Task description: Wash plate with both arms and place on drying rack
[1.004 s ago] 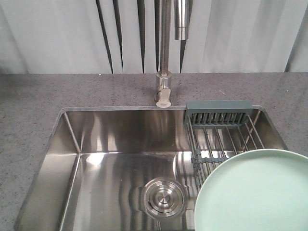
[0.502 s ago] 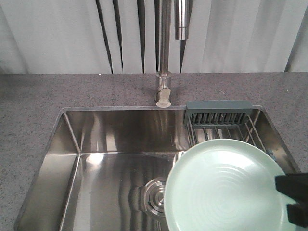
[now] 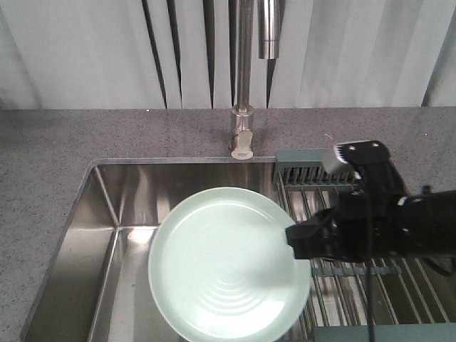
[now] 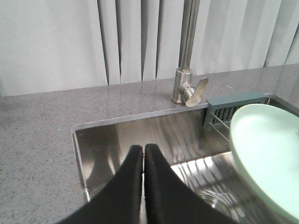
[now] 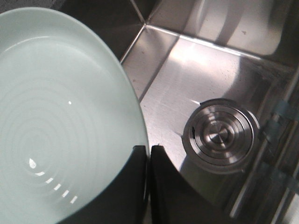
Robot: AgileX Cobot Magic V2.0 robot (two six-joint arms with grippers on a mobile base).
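Observation:
The pale mint-green plate [image 3: 221, 263] hangs above the steel sink [image 3: 107, 206], below the tap. My right gripper [image 3: 293, 242] is shut on the plate's right rim; in the right wrist view its black jaws [image 5: 148, 150] clamp the plate's edge [image 5: 60, 107]. The plate also shows at the right edge of the left wrist view [image 4: 268, 154]. My left gripper [image 4: 143, 148] is shut and empty, in front of the sink. The drying rack [image 3: 335, 187] lies across the sink's right end, partly hidden behind my right arm.
A steel tap [image 3: 244, 85] stands behind the sink on a grey speckled counter [image 3: 50, 157]. The round drain [image 5: 219, 135] sits in the sink floor. Pale curtains hang behind the counter.
The plate has moved left and away from the rack, from the lower right corner to the middle of the sink. My right arm has come into view holding it.

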